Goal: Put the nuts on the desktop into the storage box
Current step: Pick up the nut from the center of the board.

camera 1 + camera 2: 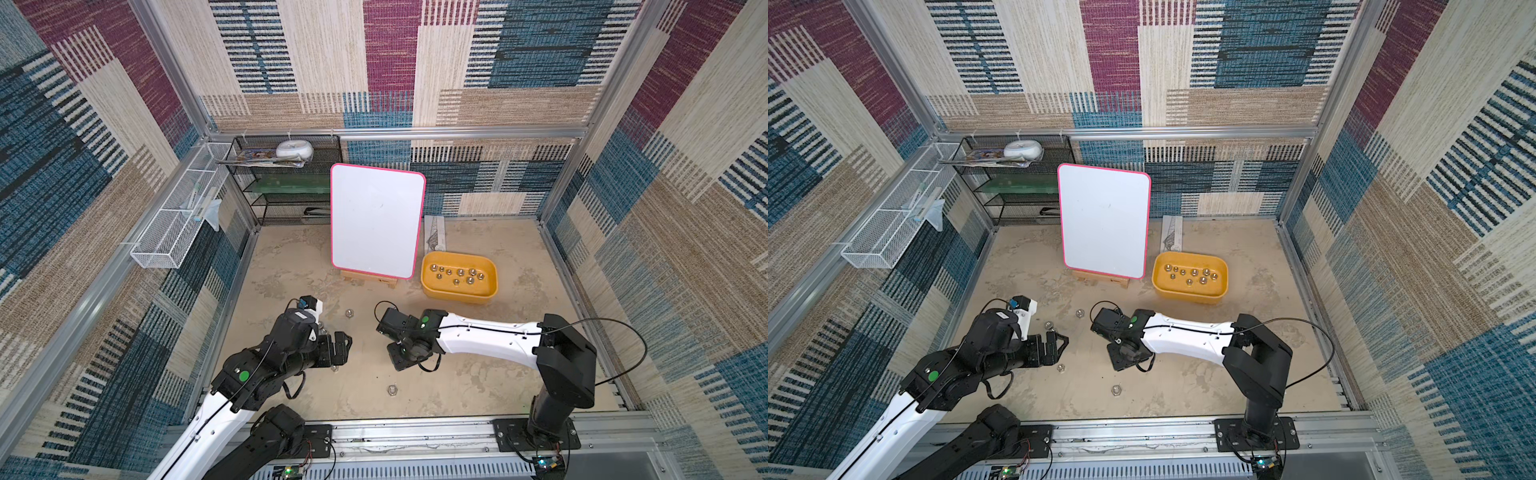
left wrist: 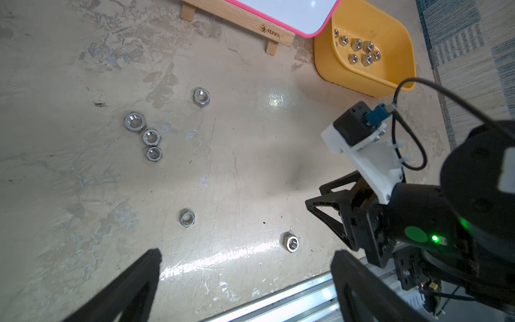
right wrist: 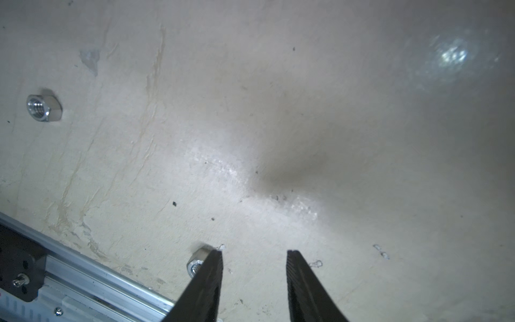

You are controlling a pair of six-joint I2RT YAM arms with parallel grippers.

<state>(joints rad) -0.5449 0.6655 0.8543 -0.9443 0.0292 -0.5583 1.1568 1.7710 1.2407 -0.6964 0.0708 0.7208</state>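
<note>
Several silver nuts lie loose on the beige desktop (image 1: 478, 353): a cluster of three (image 2: 151, 137) and single ones (image 2: 201, 96) (image 2: 187, 217) (image 2: 291, 242). The yellow storage box (image 1: 457, 296) (image 1: 1190, 297) at the back right holds several more nuts (image 1: 460, 272). My left gripper (image 2: 248, 255) (image 1: 340, 347) hovers at the front left, open wide and empty. My right gripper (image 3: 255, 252) points down at the desktop's middle front, open with only bare surface between its fingers. One nut (image 3: 196, 262) lies just outside one finger (image 3: 211, 278); another nut (image 3: 44, 107) lies farther off.
A white board with a pink rim (image 1: 376, 220) stands on a wooden stand (image 2: 250, 19) left of the box. A black mesh rack (image 1: 286, 183) and a white wire basket (image 1: 178, 224) line the back left. An aluminium rail (image 1: 415, 432) runs along the front edge.
</note>
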